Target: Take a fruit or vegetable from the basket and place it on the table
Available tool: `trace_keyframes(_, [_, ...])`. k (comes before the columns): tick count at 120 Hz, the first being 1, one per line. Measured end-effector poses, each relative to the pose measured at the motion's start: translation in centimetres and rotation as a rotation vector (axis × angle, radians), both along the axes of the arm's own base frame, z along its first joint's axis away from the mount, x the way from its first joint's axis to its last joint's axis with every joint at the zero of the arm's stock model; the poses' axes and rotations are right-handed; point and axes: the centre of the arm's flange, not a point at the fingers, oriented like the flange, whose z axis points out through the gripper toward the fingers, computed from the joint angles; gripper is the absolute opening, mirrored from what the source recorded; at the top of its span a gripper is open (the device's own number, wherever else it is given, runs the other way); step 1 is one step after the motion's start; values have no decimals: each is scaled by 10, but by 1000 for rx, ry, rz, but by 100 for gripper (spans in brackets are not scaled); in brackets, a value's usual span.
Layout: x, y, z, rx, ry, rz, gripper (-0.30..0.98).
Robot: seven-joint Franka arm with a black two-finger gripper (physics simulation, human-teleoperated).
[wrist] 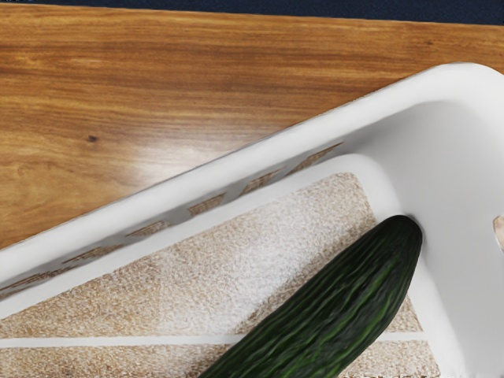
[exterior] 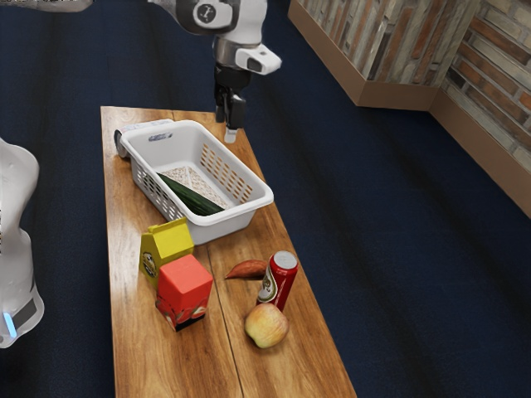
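Our tool (exterior: 231, 124) hung near the basket (exterior: 231, 224), apart or together we couldn't tell, walls ringed the cucumber (wrist: 335, 303), yellow carton (exterior: 168, 239) beside one corner

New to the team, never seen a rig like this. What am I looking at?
A simulated robot arm at a wooden table. The exterior view comes from a camera at the arm's side. The wrist view comes from a camera on the arm's hand, looking down into the white basket, where a cucumber lies. Outside the basket, on the table: a yellow carton, a red carton, a red can, what looks like a sweet potato, and an apple. The end effector hangs higher than the basket and appears to hold nothing.
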Motion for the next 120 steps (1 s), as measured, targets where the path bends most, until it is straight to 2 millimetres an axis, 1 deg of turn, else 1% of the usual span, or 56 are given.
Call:
trace_keyframes(6, [-2, -5, -6, 16, -3, -43, 69])
trace_keyframes(11, [-3, -5, -10, 24, -7, -69, 69])
trace_keyframes(25, [-8, 6, -23, 13, -10, -112, 69])
trace_keyframes(32, [-8, 7, -28, 8, -11, -144, 69])
trace_keyframes(42, [-6, 3, -36, 4, -13, -198, 69])
trace_keyframes(64, [-10, -3, -66, -9, -1, -287, 69])
trace_keyframes(78, [-15, -7, -77, -19, -12, -331, 69])
trace_keyframes(98, [-17, -16, -79, -35, -41, -385, 69])
trace_keyframes(106, [-13, -17, -79, -26, -60, -401, 69])
trace_keyframes(120, [-4, -25, -76, 31, -105, -451, 69])
